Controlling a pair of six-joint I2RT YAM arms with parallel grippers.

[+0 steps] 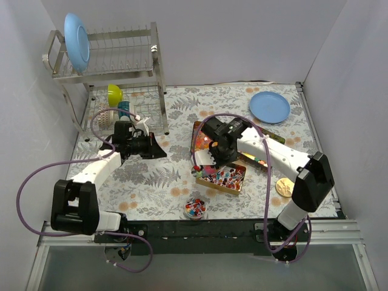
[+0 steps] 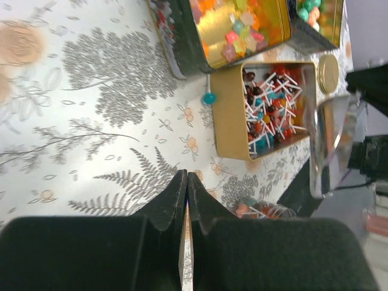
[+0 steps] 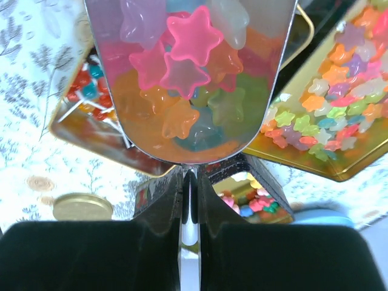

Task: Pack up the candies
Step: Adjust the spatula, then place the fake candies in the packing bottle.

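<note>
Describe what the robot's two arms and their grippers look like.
The left arm and right arm match: white tubular links joined by chunky black joint housings. A thin purple cable runs along each in loose loops. The left gripper and right gripper are matte black, each with two flat fingers tapering to pointed tips. I can't make out any markings.

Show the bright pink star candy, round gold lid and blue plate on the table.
bright pink star candy [image 3: 195, 37], right wrist view, centre.
round gold lid [image 3: 82, 207], right wrist view, top face.
blue plate on the table [image 1: 270, 107], top view, upper right.
</note>
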